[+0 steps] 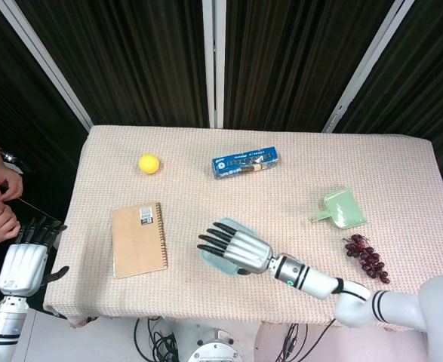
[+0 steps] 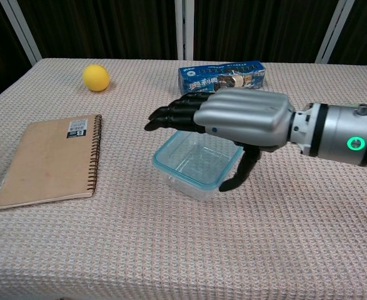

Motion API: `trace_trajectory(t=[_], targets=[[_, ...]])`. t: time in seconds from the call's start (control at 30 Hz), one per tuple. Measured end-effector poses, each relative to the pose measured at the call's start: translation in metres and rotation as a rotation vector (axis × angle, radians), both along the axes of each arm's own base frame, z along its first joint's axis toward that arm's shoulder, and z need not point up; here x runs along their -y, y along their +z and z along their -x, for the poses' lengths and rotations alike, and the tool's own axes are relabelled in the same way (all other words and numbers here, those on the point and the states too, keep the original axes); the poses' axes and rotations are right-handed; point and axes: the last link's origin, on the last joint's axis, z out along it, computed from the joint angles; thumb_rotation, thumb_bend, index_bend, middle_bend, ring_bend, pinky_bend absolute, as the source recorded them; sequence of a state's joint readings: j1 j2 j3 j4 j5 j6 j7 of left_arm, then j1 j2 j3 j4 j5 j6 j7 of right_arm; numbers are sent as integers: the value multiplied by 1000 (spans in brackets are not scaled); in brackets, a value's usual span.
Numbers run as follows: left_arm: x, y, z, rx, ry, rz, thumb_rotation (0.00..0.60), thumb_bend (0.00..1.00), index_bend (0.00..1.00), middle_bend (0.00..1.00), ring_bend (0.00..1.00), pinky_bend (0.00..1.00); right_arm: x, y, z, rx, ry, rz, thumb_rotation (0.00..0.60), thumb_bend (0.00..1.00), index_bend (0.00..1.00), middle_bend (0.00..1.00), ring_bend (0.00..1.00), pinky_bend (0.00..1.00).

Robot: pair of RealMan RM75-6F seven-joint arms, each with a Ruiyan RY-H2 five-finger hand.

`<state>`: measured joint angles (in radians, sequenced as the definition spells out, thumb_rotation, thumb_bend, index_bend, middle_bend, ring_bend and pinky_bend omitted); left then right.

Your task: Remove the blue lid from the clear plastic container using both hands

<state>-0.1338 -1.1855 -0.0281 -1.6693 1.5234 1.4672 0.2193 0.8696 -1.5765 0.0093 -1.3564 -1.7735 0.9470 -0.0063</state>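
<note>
while the right robot hand (image 2: 233, 119) hovers with fingers spread, holding nothing, over the blue lid (image 2: 196, 160), the open left robot hand (image 1: 26, 260) should first brace the clear plastic container (image 2: 192, 185).

A clear plastic container (image 2: 196, 164) with its blue lid (image 2: 174, 167) fitted on top is seen near the counter's middle. It is set askew, partly hidden beneath a hand.

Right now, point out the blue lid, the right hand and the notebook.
blue lid (image 2: 184, 174): chest view, front-left rim.
right hand (image 2: 246, 115): chest view, silver back of the hand.
notebook (image 2: 49, 159): chest view, middle of the brown cover.
</note>
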Motion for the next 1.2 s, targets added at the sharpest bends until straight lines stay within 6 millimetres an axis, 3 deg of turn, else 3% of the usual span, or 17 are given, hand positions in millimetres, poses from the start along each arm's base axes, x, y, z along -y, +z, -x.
trace_trajectory(t=[0.3,0.53,0.63,0.7,0.8,1.03,1.2], targets=[[-12,0,-4,-10,-38,21,600,0,218,170,62,90,41,-32,-33,34,-102,58,600,0,0,0,0,0],[-46,-10,-21,-9,-122,85,600,0,218,170,61,92,61,-53,-56,87,-182,62,600,0,0,0,0,0],[-63,-18,-34,-5,-174,127,600,0,218,170,62,92,60,-49,-55,109,-183,61,600,0,0,0,0,0],[-73,-23,-44,4,-205,155,600,0,218,170,62,92,59,-38,-49,124,-175,70,600,0,0,5,0,0],[-86,-34,-62,33,-257,199,600,0,218,170,62,92,59,-6,-28,147,-164,130,600,0,0,22,0,0],[-107,-73,-121,109,-382,341,600,0,203,167,62,91,47,102,58,162,-253,382,600,0,0,34,0,0],[-113,-108,-160,137,-415,453,600,0,130,114,22,52,25,161,98,157,-346,520,600,0,0,29,0,0]])
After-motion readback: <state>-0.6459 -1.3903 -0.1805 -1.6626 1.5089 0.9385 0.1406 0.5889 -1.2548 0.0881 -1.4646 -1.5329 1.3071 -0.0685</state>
